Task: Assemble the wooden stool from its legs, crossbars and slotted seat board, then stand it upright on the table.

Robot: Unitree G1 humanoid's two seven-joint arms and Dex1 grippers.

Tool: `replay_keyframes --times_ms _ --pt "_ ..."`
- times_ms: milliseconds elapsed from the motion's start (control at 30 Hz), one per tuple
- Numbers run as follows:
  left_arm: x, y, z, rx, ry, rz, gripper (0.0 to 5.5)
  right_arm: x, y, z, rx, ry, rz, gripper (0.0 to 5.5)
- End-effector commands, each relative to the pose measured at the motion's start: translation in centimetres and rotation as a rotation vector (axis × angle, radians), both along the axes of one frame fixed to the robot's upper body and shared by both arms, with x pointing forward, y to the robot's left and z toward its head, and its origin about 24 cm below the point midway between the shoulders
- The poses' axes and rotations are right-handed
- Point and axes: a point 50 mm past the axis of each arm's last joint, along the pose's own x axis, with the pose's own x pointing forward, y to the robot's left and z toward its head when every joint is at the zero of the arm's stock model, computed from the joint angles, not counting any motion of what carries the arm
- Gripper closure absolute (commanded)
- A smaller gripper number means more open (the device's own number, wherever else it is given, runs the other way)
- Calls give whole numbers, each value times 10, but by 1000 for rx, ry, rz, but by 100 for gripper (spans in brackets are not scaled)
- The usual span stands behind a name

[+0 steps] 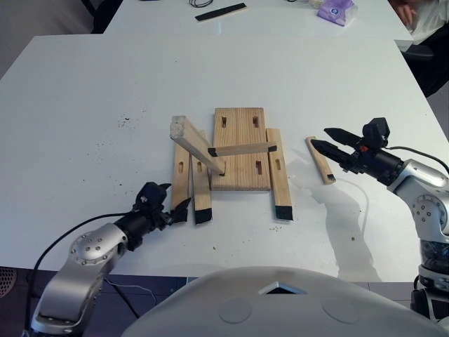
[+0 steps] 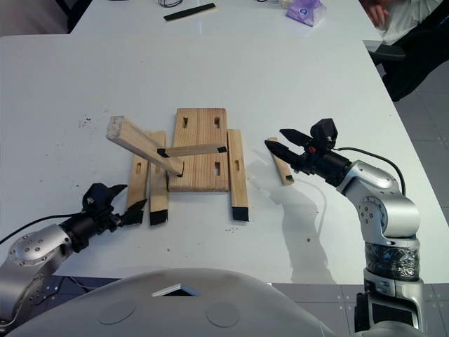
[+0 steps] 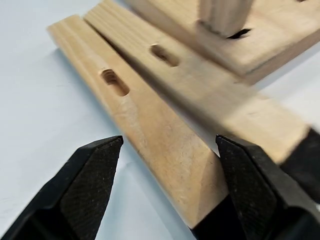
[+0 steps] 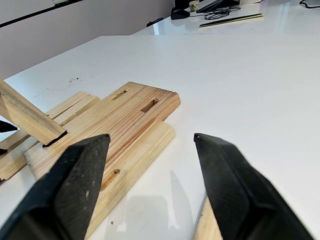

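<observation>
Trouble is likeliest at the left end effector [image 3: 169, 145], whose fingers [image 3: 90, 185] stand wide apart on either side of the near, dark-tipped end of the outermost leg [image 1: 181, 172], not yet closed on it. That leg lies flat on the counter [image 1: 84, 91], touching a second leg [image 1: 201, 184] alongside. A closing finger may therefore wedge between the two, catch both, or shove the neighbour into the seat board [image 1: 238, 126]. The board lies flat mid-counter with a leaning leg [image 1: 195, 142] seated in a near-left slot, well off vertical. A long crossbar [image 1: 242, 149] sticks out from it in the air above the board, toward the fourth leg [image 1: 278, 175] on the board's right. Any nudge to the board could tip the leaning leg out of its slot and drop that crossbar. A grip so close to the leg's end also leaves a long lever, so the leg may swing or slip when lifted. The right end effector [image 1: 320, 137] hangs open above the short crossbar [image 1: 320, 160], right of the board; a careless descent could skid that piece away.
</observation>
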Motion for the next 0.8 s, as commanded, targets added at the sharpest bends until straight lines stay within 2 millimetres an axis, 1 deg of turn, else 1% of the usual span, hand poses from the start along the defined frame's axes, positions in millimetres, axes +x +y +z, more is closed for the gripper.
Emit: replay_keyframes --times_ms 33,133,267,333,433,533,567,633,700,733,800 --pt "-12 45 -31 168 224 148 205 -3 2 -1 6 7 -3 241" --pt "-10 49 -33 152 248 165 205 -2 3 -1 2 6 0 241" --pt "-7 43 -41 61 294 201 205 2 4 0 -6 2 11 241" --pt "-3 42 -43 27 302 226 232 4 4 1 -11 0 16 241" --pt "9 43 -49 -46 305 288 288 8 6 1 -17 -3 27 241" --pt "19 40 -51 -126 301 328 336 12 9 1 -28 -7 47 241" --pt "21 40 -52 -132 298 335 348 13 9 1 -29 -8 52 241" --pt "22 40 -52 -139 288 350 350 13 8 2 -28 -12 50 241" --pt "25 41 -49 -168 265 367 350 14 5 4 -24 -19 36 241" --pt "31 42 -43 -202 225 383 350 16 3 6 -17 -27 21 241" --pt "50 46 -23 -259 90 409 350 22 -2 11 13 -51 -24 241"
